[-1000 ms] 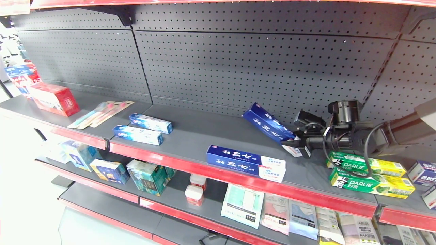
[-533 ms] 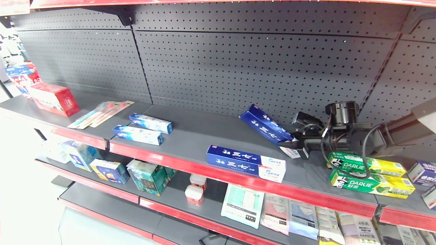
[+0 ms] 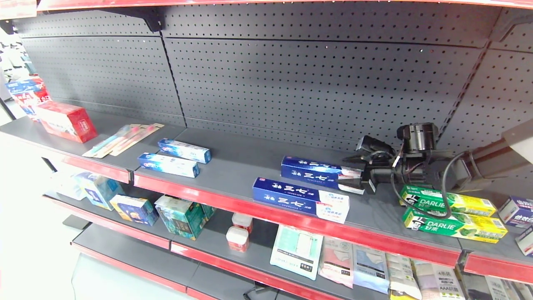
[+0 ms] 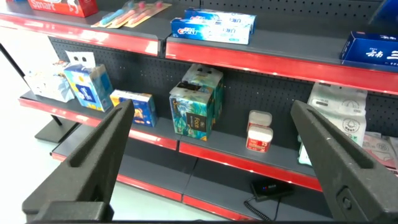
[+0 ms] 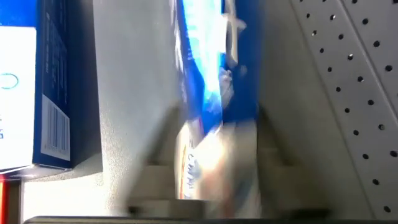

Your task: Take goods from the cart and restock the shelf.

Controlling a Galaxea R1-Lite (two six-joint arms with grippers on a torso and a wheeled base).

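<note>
Blue toothpaste box (image 3: 316,173) level on shelf (image 3: 250,158), just behind matching box (image 3: 300,200), probably aligned as a second row. Right gripper (image 3: 360,183): fingers opening around white end, releasing. Left gripper (image 4: 211,109): fingers spread, empty.

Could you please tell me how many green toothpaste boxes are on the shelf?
2. Both lie on the shelf, right side: front green box near the edge, rear green box right behind it. The right arm may hide more.
</note>
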